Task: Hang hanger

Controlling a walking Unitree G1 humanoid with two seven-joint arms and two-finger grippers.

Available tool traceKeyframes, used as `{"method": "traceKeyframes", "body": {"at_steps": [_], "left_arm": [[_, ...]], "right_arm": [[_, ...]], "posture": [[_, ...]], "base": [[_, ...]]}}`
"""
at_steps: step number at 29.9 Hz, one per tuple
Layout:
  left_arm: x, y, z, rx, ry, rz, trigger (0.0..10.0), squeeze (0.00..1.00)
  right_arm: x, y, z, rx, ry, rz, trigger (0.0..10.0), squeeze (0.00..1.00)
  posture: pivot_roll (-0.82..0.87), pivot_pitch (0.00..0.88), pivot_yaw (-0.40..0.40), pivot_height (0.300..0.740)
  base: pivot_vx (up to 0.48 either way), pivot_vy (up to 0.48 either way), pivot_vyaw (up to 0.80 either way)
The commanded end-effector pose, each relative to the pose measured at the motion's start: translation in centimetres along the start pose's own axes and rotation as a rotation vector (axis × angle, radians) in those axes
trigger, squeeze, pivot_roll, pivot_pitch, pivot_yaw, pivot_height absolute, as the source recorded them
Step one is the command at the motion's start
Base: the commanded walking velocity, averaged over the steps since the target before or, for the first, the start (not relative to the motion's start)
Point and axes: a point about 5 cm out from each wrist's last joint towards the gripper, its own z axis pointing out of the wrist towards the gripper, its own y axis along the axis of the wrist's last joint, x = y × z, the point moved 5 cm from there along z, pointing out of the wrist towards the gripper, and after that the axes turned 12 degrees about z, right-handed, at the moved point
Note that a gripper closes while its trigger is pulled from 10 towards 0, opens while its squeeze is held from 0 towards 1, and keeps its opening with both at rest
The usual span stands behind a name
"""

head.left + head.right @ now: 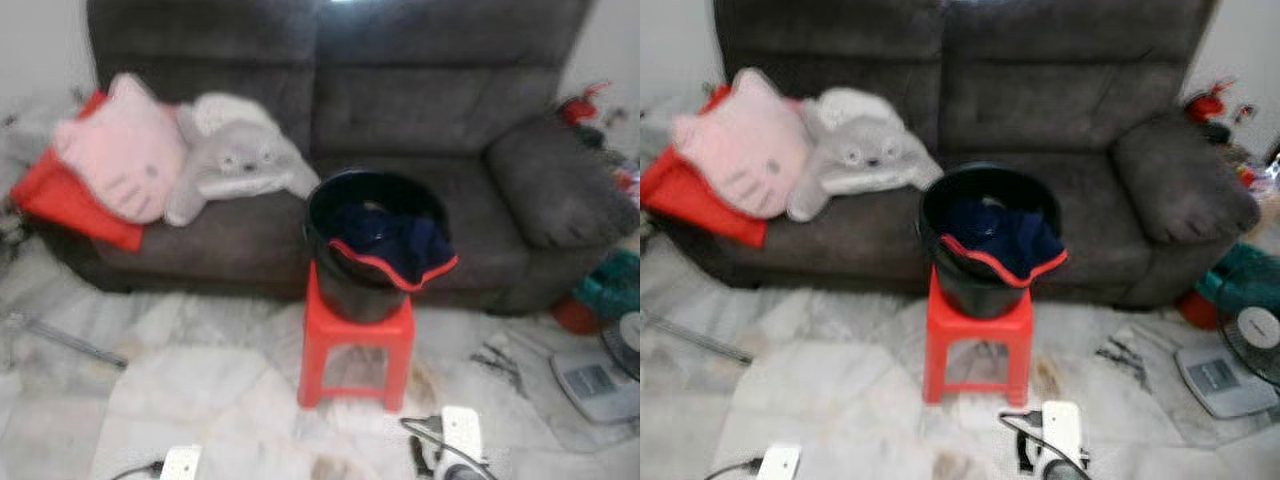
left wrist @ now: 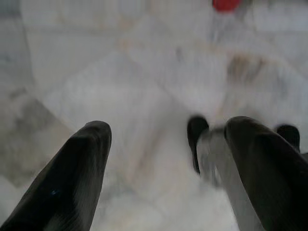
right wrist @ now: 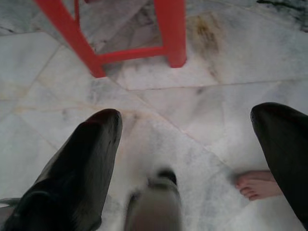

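A black bucket stands on a red plastic stool in front of the sofa. A dark blue garment with a red edge lies in it and hangs over its rim. My left gripper hangs open above the pale marble floor, with nothing between its fingers. My right gripper is open too and empty, high over the floor, short of the red stool.
A dark grey sofa carries a pink cat cushion, a grey plush and a red cushion. At the right, a scale and a fan sit on the floor. A person's bare foot is below my right gripper.
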Motion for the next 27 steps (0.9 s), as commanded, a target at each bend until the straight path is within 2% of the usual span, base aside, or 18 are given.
{"method": "traceKeyframes", "body": {"at_steps": [1,24,27], "left_arm": [[-0.71,-0.16,0.00,0.007,-0.020,0.004,10.0,0.00],[-0.53,-0.18,0.00,0.008,-0.015,0.012,10.0,0.00],[-0.55,-0.19,0.00,0.010,-0.012,0.014,10.0,0.00]], "right_arm": [[-1.01,-0.02,-0.09,0.000,-0.024,0.009,10.0,0.00],[-0.72,0.27,-0.09,-0.015,0.007,-0.007,10.0,0.00],[-0.60,0.61,-0.09,-0.035,0.018,-0.031,10.0,0.00]], "posture": [[-0.04,0.000,0.021,0.740],[-0.06,0.000,0.026,0.740],[-0.07,0.000,0.028,0.740]], "base": [[0.311,0.000,0.00],[0.311,0.000,0.00],[0.000,0.000,0.00]]}}
